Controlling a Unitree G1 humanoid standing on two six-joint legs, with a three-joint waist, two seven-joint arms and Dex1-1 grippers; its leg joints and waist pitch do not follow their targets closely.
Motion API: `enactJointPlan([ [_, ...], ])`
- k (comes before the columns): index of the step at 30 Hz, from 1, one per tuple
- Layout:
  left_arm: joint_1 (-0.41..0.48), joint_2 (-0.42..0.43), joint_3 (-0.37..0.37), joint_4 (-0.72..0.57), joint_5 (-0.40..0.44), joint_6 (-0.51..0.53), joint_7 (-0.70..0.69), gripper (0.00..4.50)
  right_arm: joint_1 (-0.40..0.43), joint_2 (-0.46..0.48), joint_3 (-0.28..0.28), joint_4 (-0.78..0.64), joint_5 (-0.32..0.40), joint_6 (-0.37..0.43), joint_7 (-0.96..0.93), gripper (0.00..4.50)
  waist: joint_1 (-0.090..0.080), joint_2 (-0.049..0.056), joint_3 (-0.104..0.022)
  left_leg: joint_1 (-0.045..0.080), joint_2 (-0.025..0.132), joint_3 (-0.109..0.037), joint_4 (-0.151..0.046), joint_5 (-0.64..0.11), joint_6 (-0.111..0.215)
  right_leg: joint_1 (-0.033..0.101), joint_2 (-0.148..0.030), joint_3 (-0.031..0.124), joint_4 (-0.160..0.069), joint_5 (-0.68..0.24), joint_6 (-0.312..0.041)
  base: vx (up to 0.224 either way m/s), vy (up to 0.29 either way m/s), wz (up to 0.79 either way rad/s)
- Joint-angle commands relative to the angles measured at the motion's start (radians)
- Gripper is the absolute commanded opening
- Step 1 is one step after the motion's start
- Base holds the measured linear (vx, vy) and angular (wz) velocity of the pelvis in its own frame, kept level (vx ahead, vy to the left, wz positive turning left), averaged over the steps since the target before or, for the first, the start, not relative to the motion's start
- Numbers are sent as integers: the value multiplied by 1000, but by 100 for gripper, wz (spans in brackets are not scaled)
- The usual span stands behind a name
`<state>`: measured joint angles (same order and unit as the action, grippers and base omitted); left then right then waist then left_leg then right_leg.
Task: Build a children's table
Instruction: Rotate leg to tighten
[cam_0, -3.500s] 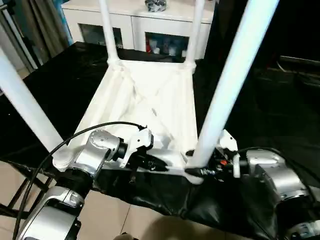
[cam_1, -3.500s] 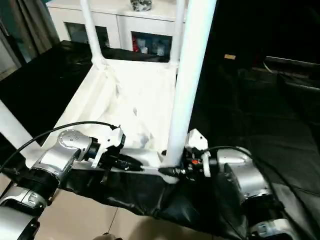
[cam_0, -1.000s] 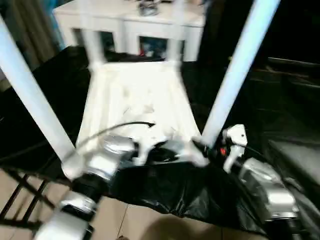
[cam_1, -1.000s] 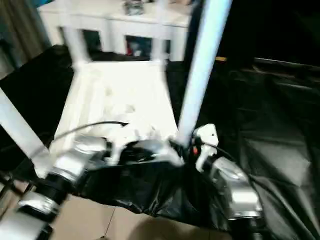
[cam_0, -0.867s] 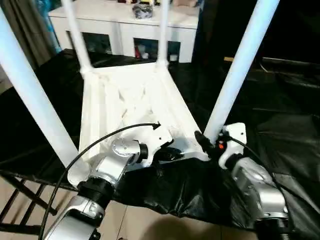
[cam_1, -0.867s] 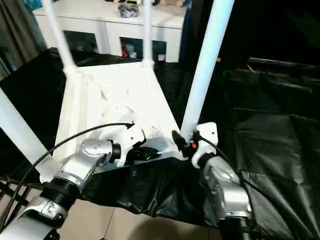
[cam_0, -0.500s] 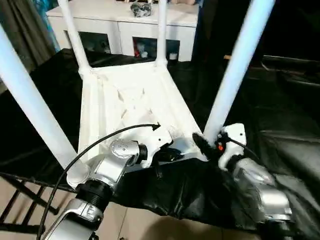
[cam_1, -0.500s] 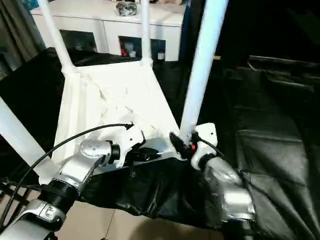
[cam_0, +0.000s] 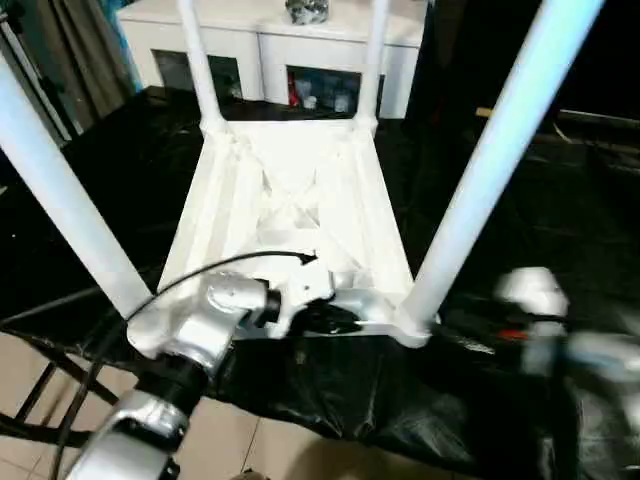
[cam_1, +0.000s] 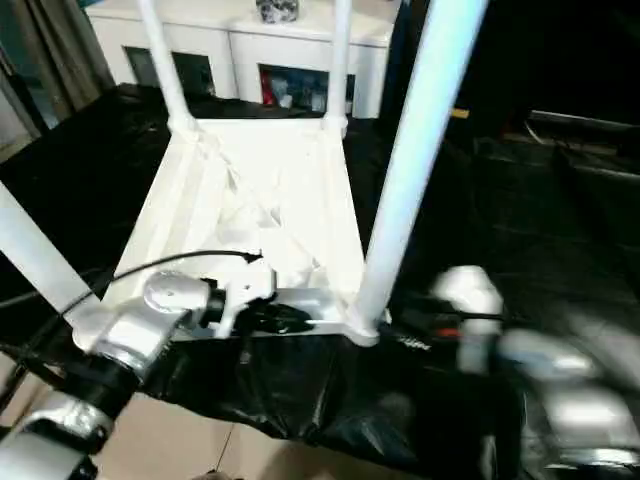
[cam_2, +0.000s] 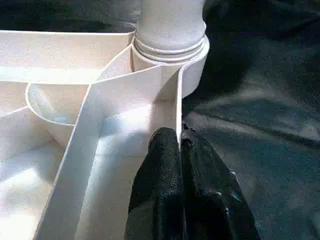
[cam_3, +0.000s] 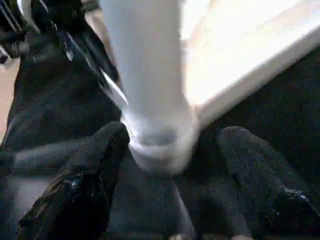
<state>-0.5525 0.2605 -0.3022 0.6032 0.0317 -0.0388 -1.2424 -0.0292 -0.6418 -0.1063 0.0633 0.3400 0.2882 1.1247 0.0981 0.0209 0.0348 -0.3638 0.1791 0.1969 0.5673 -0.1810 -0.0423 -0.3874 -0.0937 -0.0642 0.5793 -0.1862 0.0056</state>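
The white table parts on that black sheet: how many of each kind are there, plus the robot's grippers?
Legs: 4, near left, near right, far left, far right
Tabletop: 1
Grippers: 2, left gripper, right gripper
Total: 7

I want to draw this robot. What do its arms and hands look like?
The arms are shiny silver with rounded joints and white parts near the wrists. A thin black cable loops over the left arm. The right arm has a small red mark by its white wrist part. The left hand and right hand each have two chunky black fingers.
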Motion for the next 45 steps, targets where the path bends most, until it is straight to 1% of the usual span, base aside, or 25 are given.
enactJointPlan([
  [1,-16,10,-8,12,-18,-26,-41,0,6,-27,-49,6,20,8,10,330,5,-22,-47,8,57,-19,-57,-203,102,42,-63,39,-66,-226,-219,0,0,0],
  [2,-17,12,-8,14,-18,-30,-47,0,9,-33,-60,8,20,4,7,330,5,-11,-48,7,57,-21,-57,-202,97,42,-63,39,-65,-229,-218,0,0,0],
  [4,-16,14,-9,13,-24,-31,-64,0,15,-34,-75,10,17,0,-8,330,2,-17,-50,7,58,-20,-55,-194,94,42,-62,38,-62,-199,-228,0,0,0],
  [5,-16,15,-9,14,-29,-33,-74,0,17,-35,-79,11,20,-1,-15,330,2,-17,-51,7,58,-19,-54,-190,96,42,-62,38,-61,-189,-231,0,0,0],
  [6,-16,14,-10,15,-34,-40,-83,0,17,-29,-83,14,18,-8,-35,330,4,-10,-52,8,58,-20,-53,-177,99,41,-62,37,-59,-169,-238,0,0,0],
  [7,-16,13,-12,17,-39,-47,-97,0,15,-22,-87,15,21,-11,-47,330,3,-15,-54,7,56,-19,-51,-166,105,42,-60,36,-57,-145,-245,0,0,0],
  [9,-19,14,-22,28,-44,-75,-125,0,7,-3,-92,26,18,-18,-83,330,5,-15,-56,6,56,-18,-48,-144,116,43,-60,36,-53,-113,-251,0,0,0],
  [10,-19,13,-28,27,-54,-79,-153,0,-3,12,-95,41,2,-34,-120,330,7,-10,-57,5,56,-19,-47,-135,121,42,-61,35,-50,-102,-255,0,0,0],
  [13,-20,10,-34,28,-67,-104,-190,0,-28,44,-104,75,-24,-53,-202,330,6,-12,-58,6,55,-17,-46,-124,114,41,-58,35,-47,-88,-265,0,0,0],
  [18,-36,0,-38,77,-59,-220,-208,0,-57,131,-118,63,-35,-71,-330,330,17,-11,-54,11,57,-16,-50,-166,90,36,-61,37,-53,-159,-240,0,0,0],
  [26,-56,15,-7,124,-55,-313,-174,0,-43,194,-102,27,-37,-84,-413,330,14,-12,-51,9,57,-18,-55,-223,53,35,-64,40,-57,-232,-206,0,0,0],
  [27,-36,27,59,82,-127,-252,-175,28,-37,241,-102,2,-57,-79,-488,334,15,2,-50,11,56,-19,-56,-234,44,32,-66,41,-58,-252,-203,0,0,0],
  [28,-23,33,97,54,-170,-213,-168,44,-35,262,-102,-10,-70,-74,-530,337,9,-5,-50,8,56,-19,-59,-234,31,32,-64,42,-56,-251,-200,0,0,0],
  [31,16,51,155,-19,-221,-141,-116,58,-31,293,-103,-34,-90,-38,-607,337,4,-4,-52,8,54,-19,-59,-242,20,30,-61,41,-53,-236,-218,0,0,0],
  [32,44,54,184,-59,-232,-122,-60,65,-27,302,-98,-47,-102,-30,-634,337,3,-2,-50,6,55,-20,-60,-244,18,30,-60,41,-51,-231,-218,0,0,0],
  [33,98,56,220,-137,-261,-66,8,82,-20,314,-82,-76,-121,-16,-667,337,-2,-6,-50,5,58,-22,-61,-251,16,31,-61,41,-45,-221,-217,0,0,0],
  [34,98,56,220,-137,-261,-66,8,92,-20,314,-82,-76,-121,-16,-667,337,-8,-12,-47,1,52,-21,-61,-247,25,33,-60,40,-50,-240,-205,0,0,0],
  [35,155,53,239,-199,-234,-27,106,92,-17,325,-57,-107,-134,-6,-681,337,-12,-16,-49,4,53,-19,-58,-242,31,30,-58,42,-51,-255,-195,0,0,0],
  [36,170,51,243,-211,-217,-20,140,92,-16,328,-49,-116,-137,-6,-681,337,-14,-14,-47,-1,54,-21,-59,-235,34,33,-59,42,-51,-254,-189,0,0,0],
  [37,170,51,243,-211,-217,-20,140,92,-16,328,-49,-116,-137,-6,-681,337,-17,-11,-47,3,52,-19,-58,-234,39,28,-54,43,-57,-265,-173,0,0,0],
  [38,195,47,251,-238,-220,-6,161,92,-16,331,-35,-125,-134,-8,-669,337,-18,-15,-48,3,51,-19,-59,-230,41,28,-53,43,-58,-267,-168,0,0,0],
  [39,247,47,262,-312,-224,77,182,92,-14,338,-9,-140,-127,-16,-636,337,-17,-15,-47,4,54,-20,-60,-225,38,27,-53,44,-57,-256,-166,0,0,0],
  [41,312,69,252,-417,-242,149,161,92,-15,336,29,-149,-103,-28,-571,337,-20,-14,-46,2,59,-20,-62,-224,41,28,-53,45,-51,-219,-179,0,0,0],
  [43,367,105,241,-512,-275,203,159,92,-14,326,75,-159,-86,-34,-512,337,-20,-11,-43,4,58,-19,-63,-236,42,25,-51,46,-53,-224,-184,0,0,0],
  [45,375,107,251,-521,-271,206,180,92,-11,321,88,-164,-77,-32,-488,337,-20,-13,-41,5,57,-18,-64,-256,37,23,-48,46,-55,-246,-181,0,0,0],
])
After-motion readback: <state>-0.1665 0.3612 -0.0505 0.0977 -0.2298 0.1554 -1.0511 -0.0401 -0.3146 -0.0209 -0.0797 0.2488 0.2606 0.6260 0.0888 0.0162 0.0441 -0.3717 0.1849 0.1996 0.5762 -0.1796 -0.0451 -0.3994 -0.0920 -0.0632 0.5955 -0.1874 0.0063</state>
